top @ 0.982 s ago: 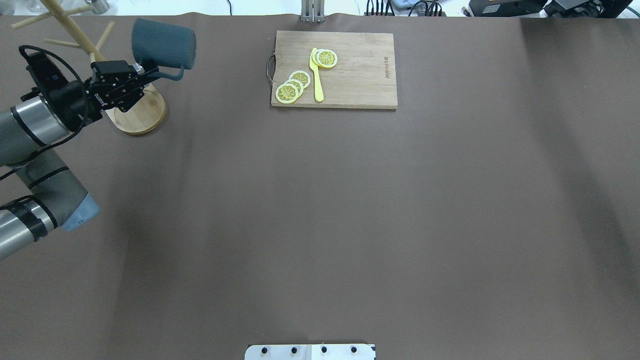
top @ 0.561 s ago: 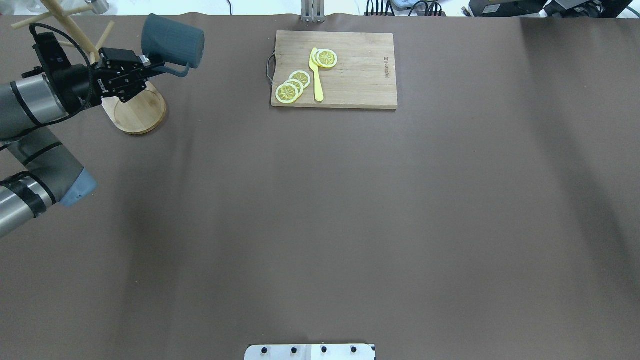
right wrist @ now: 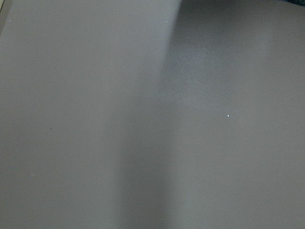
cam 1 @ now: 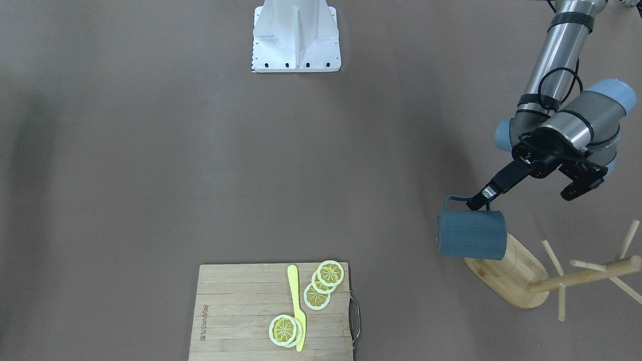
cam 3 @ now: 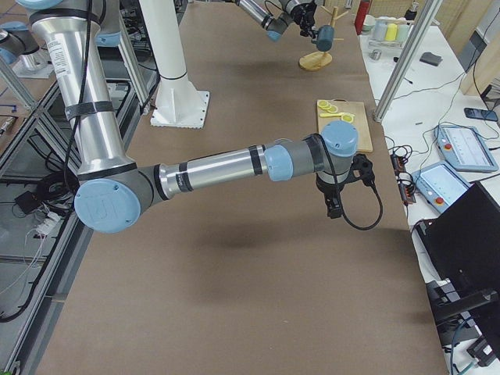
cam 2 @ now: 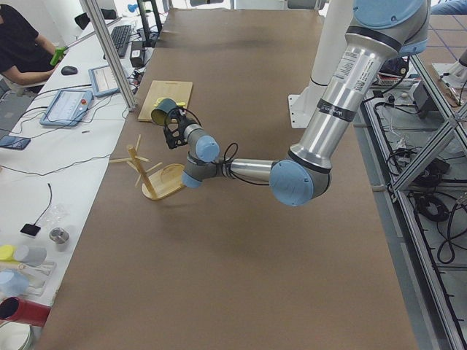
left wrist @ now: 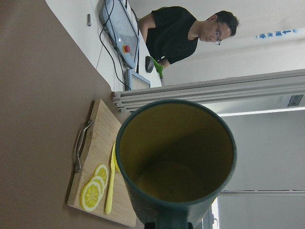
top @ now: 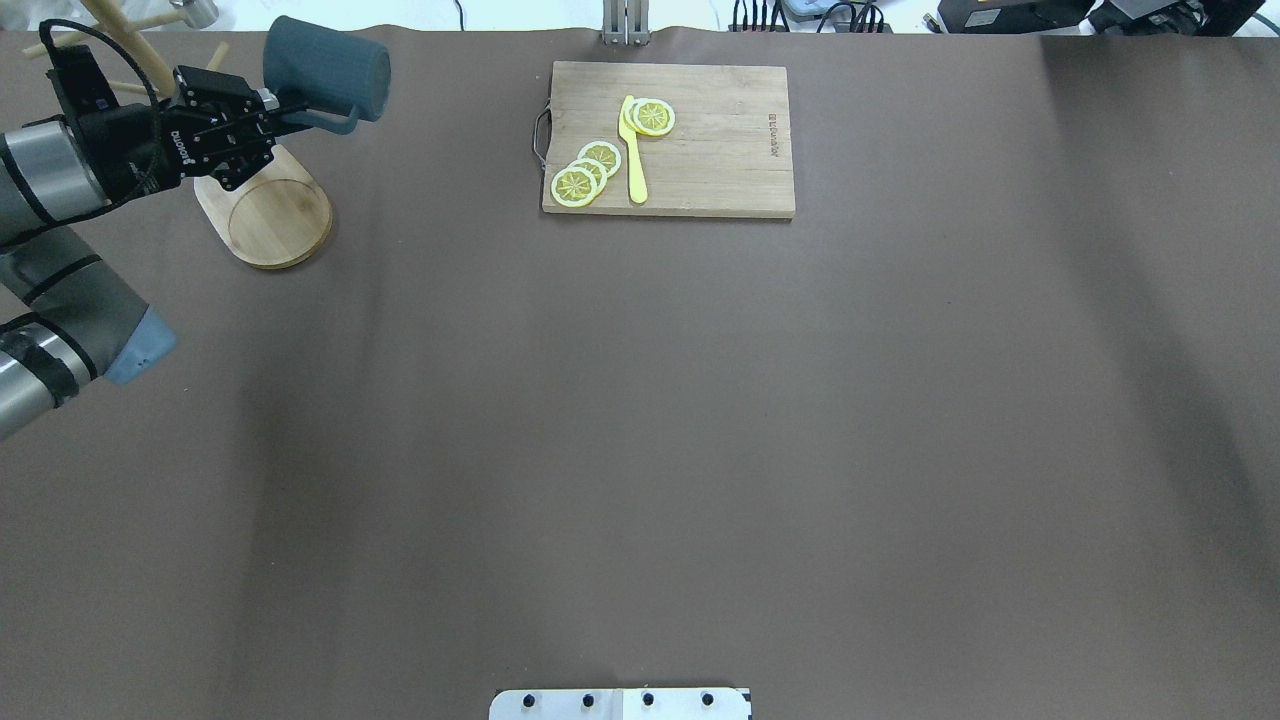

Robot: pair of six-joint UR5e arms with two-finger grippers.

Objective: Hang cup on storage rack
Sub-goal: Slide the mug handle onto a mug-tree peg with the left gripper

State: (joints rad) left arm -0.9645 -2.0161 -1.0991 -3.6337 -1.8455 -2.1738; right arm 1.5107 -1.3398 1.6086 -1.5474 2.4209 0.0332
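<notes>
The dark teal cup (top: 325,68) lies on its side in the air, its handle pinched by my left gripper (top: 290,118), which is shut on it. In the front view the cup (cam 1: 471,234) hangs just over the near end of the storage rack's oval base (cam 1: 506,276). The bamboo rack (top: 265,205) stands at the far left corner, and its pole and pegs (cam 1: 587,278) are bare. The left wrist view looks into the cup's yellowish inside (left wrist: 176,152). My right gripper (cam 3: 334,209) hangs above the table; I cannot tell whether it is open or shut.
A bamboo cutting board (top: 668,138) with lemon slices (top: 585,172) and a yellow knife (top: 632,150) lies at the far middle. The table's far edge is right behind the rack. An operator sits beyond it (cam 2: 22,51).
My left gripper has carried the cup toward the far edge of the table, first a little right, then back left. The rack's round base is now uncovered in the overhead view.
</notes>
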